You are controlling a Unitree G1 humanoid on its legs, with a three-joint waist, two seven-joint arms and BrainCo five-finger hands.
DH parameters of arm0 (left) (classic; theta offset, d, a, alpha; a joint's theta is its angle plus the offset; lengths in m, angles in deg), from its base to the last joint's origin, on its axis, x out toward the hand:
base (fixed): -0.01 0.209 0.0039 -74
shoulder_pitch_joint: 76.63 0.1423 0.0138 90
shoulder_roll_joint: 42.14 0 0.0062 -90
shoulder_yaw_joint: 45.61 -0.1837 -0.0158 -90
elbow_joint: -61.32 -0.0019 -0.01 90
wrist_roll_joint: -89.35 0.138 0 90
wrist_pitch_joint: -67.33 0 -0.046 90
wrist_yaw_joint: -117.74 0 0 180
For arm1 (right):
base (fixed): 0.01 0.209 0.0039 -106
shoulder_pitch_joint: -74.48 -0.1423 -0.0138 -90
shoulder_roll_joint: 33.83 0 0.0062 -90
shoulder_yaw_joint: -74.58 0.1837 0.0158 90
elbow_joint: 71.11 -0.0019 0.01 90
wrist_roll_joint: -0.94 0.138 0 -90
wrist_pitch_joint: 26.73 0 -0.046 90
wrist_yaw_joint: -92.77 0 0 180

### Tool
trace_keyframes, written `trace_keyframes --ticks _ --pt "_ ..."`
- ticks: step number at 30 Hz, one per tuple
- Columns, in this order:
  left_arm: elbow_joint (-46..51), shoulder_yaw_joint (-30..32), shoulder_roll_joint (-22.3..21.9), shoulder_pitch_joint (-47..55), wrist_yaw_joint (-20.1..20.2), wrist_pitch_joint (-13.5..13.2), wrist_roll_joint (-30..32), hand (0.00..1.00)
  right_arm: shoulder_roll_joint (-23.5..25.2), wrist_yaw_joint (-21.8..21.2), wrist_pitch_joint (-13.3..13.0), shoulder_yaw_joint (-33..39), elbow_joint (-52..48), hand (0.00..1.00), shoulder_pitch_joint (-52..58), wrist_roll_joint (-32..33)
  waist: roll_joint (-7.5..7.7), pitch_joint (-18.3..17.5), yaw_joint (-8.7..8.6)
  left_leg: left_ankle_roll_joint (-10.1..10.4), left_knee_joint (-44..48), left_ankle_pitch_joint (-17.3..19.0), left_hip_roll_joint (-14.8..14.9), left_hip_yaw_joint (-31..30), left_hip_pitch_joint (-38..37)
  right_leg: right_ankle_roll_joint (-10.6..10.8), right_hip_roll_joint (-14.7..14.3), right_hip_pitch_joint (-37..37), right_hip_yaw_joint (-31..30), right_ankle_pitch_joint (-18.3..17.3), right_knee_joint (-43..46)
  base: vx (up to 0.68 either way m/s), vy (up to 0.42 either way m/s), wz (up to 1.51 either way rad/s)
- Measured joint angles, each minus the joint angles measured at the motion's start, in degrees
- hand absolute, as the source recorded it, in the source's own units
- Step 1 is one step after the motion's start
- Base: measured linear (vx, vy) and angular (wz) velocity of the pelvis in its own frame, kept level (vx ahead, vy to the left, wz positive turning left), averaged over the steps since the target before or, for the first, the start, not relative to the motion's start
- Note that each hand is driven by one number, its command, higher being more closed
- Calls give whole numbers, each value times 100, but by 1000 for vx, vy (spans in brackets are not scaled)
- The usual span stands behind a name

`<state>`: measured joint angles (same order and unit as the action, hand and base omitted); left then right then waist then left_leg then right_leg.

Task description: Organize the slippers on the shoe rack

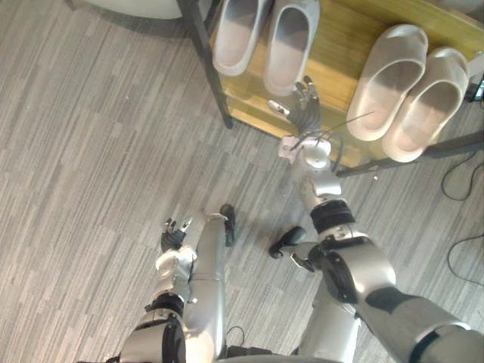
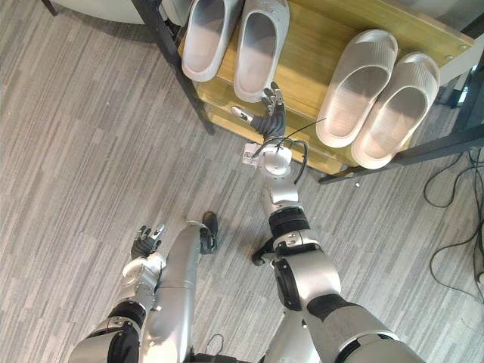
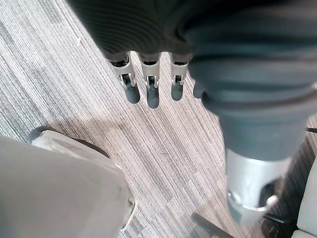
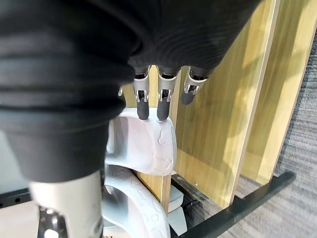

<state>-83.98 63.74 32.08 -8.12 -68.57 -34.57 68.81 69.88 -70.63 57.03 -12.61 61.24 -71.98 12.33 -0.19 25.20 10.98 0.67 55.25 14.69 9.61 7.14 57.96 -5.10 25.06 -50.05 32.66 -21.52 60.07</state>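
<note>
A wooden shoe rack (image 1: 340, 41) with a dark metal frame stands on a grey striped carpet floor (image 1: 91, 151). Its top shelf carries a grey pair of slippers (image 1: 291, 45) beside a cream pair of slippers (image 1: 386, 79).

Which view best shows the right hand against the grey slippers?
Right eye view: the right hand, open, sits mid-frame just off the heels of the grey slippers. The left eye view shows much the same. The right wrist view shows its straight fingers close up.
</note>
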Motion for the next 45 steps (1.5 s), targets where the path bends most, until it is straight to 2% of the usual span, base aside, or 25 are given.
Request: trace_keyframes --ticks 10,12,14,32,35,38,45 --pt "-1 162 -124 -31 -21 -2 -5 0 -28 26 6 -85 159 0 -212 2 -63 -12 90 2 4 2 -2 -14 45 -10 0 -32 11 -10 8 -15 39 1" --pt "-10 171 -165 -31 -17 2 -6 0 -64 20 6 -106 159 0 -236 31 -139 -52 100 1 56 2 -1 -46 152 -17 3 -102 43 -13 32 -9 50 2" --pt "-10 176 -164 -38 -5 8 -6 0 -65 18 5 -110 159 0 -274 118 -151 -48 102 22 114 6 3 -60 203 -37 11 -137 41 -24 86 -4 25 0" --pt "2 176 -173 -37 -6 14 -108 0 -200 -23 -9 -138 55 0 -347 213 -153 -48 96 49 116 -2 35 -3 6 -91 2 -6 -18 -47 127 -14 31 -1" --pt "18 175 -168 -17 0 34 -108 0 -232 -53 -26 -331 -678 0 88 198 -153 -48 37 48 54 27 67 33 -245 -76 -44 211 -31 -49 37 -14 27 -9" --pt "87 51 -170 87 39 65 -104 0 -221 -196 -49 -548 -1245 0 659 -24 -149 -51 -26 28 -203 22 150 180 -668 -124 -208 504 -114 69 -254 -13 16 -23" --pt "184 -849 -184 649 205 143 -24 0 -230 -716 -114 -989 -2294 0 2812 -354 -133 -212 -320 113 -1075 -67 198 486 -2059 28 -503 1666 -132 313 -1146 30 4 -18"
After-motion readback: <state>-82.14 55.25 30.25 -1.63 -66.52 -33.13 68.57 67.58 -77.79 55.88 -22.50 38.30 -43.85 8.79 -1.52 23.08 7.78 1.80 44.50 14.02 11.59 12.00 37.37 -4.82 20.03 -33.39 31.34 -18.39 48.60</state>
